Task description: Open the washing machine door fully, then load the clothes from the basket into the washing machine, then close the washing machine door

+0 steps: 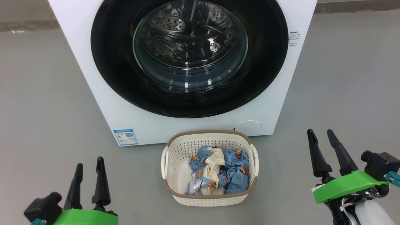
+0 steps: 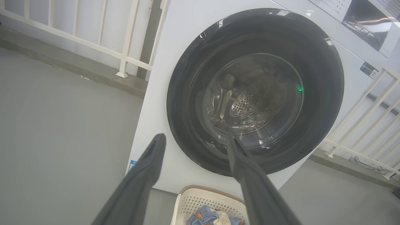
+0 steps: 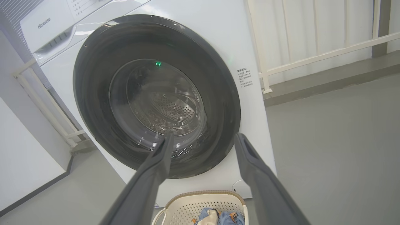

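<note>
Grey floor (image 1: 47,93): washing machine door (image 1: 189,56) shut, basket (image 1: 209,132) before it. Both jaws spread, empty. Advise hooking rim, swinging fully.

Basket (image 1: 178,150) sat on floor (image 1: 47,109) just before washing machine (image 1: 150,125), clothes (image 1: 231,175) in it. Railing (image 2: 125,47) stood behind machine, either side.

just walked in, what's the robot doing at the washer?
Nothing is being handled yet. The big white front-loading washing machine has its round, black-rimmed glass door shut. The cream perforated plastic basket sits on the floor in front of it, holding the light blue and cream clothes. The left gripper and right gripper hover open and empty to either side of the basket, touching nothing. Opening the door, the first step, is not yet done.
</note>
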Tool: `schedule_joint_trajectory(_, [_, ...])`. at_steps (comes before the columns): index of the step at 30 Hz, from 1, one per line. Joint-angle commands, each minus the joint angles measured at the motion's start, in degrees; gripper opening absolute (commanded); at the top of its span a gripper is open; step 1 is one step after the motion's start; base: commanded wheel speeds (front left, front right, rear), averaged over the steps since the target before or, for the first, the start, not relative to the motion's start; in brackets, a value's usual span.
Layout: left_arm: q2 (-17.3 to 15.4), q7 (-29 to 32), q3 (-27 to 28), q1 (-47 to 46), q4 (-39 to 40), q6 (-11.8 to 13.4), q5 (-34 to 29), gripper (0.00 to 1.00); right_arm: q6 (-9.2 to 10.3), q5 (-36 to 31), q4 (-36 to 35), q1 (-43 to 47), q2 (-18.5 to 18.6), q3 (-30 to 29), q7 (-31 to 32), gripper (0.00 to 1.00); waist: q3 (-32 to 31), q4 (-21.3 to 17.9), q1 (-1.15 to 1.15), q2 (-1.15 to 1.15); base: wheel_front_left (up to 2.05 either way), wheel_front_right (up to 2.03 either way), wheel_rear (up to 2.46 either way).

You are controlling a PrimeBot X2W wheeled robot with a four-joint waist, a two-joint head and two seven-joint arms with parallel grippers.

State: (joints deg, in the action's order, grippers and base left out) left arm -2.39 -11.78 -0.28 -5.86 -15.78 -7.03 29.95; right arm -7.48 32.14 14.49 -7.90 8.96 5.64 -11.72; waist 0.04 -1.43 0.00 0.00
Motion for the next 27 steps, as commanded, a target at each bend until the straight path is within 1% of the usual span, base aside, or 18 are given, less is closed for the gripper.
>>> schedule_joint_trajectory(1, [-0.51, -0.81, 1.21, -2.74, 1.33, -0.31, -1.67, 1.0, -0.01, -1.52, -1.2, -2.86, 1.06, 1.44, -0.86, 1.0, 0.01, 0.01, 0.01, 0.0, 0.0, 0.0, 0.0])
schedule_joint_trajectory(15, [-0.59, -3.17, 0.89, -3.42, 1.38, -0.41, -10.16, 1.0, -0.01, -7.77, 0.5, -3.85, 2.35, 3.61, -3.24, 1.0, 0.24, -0.28, 0.0, 0.0, 0.0, 0.0, 0.0])
schedule_joint_trajectory(27, [-0.55, -3.22, 0.75, -3.5, -0.1, -0.44, -9.93, 1.0, -0.01, -6.7, 2.13, -3.76, 2.54, 3.87, -3.28, 1.0, 0.49, -0.26, 0.0, 0.0, 0.0, 0.0, 0.0])
